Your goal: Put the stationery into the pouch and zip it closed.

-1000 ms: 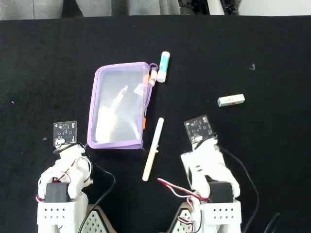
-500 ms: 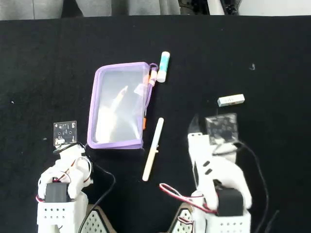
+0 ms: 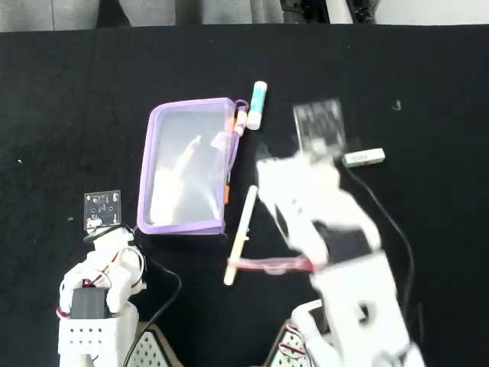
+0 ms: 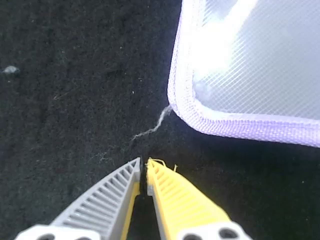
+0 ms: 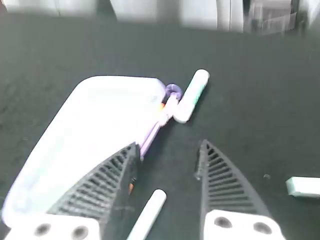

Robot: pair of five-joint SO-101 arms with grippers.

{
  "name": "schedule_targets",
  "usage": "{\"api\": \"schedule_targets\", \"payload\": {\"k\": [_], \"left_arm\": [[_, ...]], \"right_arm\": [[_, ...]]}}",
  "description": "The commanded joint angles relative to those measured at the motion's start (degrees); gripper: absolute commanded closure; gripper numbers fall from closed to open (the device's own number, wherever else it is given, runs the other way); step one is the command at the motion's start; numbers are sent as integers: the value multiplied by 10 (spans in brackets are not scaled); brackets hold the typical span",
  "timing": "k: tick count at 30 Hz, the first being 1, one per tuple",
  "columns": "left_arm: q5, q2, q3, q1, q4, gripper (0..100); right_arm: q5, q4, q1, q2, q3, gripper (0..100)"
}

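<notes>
My R gripper (image 5: pixel 167 150) hangs open, holding nothing, above the table btwn the white pen (image 3: pixel 243 229) & eraser (image 3: pixel 363 157). L gripper (image 4: pixel 143 167) is pinched closed, empty, near a corner of the pouch (image 3: pixel 187 164). Teal-white marker (image 3: pixel 257 105) lies just beside the pouch's far corner.

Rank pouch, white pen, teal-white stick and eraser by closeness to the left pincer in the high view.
1. Pouch, beside the left pincer.
2. White pen, toward the middle.
3. Teal-white stick, farther up the table.
4. Eraser, far right.
</notes>
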Motion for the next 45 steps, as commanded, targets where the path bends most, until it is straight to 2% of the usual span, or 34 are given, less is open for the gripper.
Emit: {"api": "schedule_targets", "payload": {"k": [1,8,14,22,37,45], "left_arm": [[4,-4,12,0,-6,970],[4,-4,12,0,-6,970],[4,-4,12,0,-6,970],[4,-4,12,0,-6,970],[4,-4,12,0,-6,970],[4,-4,12,0,-6,970]], "right_arm": [[-67,-17,-4,255,-167,817],[-139,-19,-8,500,-307,818],[-199,-51,-18,610,-358,818],[-195,-64,-84,656,-364,818],[-196,-57,-84,692,-400,818],[-194,19,-85,733,-473,818]]}}
